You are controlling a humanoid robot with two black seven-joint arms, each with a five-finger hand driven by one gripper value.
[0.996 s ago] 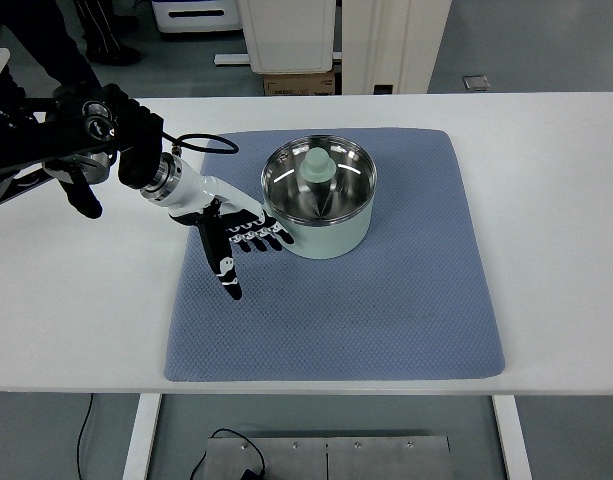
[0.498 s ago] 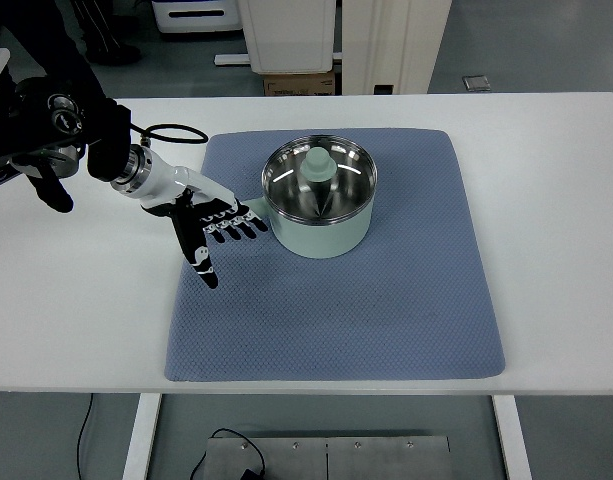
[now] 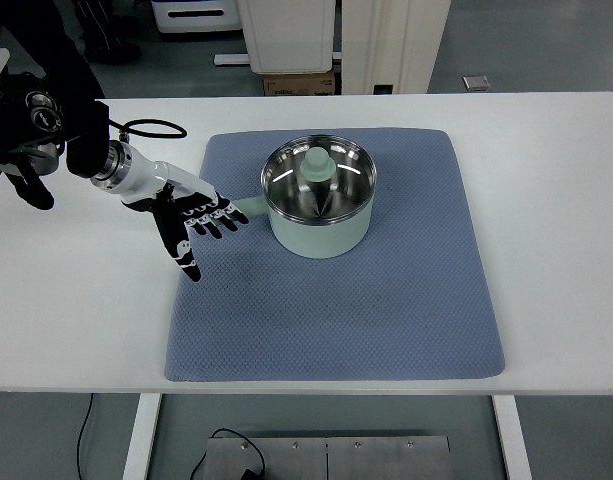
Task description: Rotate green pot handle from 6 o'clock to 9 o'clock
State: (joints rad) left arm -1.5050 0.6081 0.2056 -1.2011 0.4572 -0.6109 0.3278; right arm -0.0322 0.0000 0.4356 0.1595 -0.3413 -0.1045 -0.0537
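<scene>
Your green pot (image 3: 319,200) sits on the blue mat (image 3: 386,320) with its handle (image 3: 250,206) pointing left, at about 9 o'clock, so the turn looks done. Your left hand (image 3: 191,222) hangs just beside the handle tip, fingers spread, holding nothing. Next, I'd judge, simply lift clear without nudging it.

You see the green pot (image 3: 319,210) on the blue mat (image 3: 386,300), its handle (image 3: 250,205) pointing left. The left hand (image 3: 191,222) hovers beside the handle, fingers (image 3: 231,218) spread, holding nothing.
</scene>
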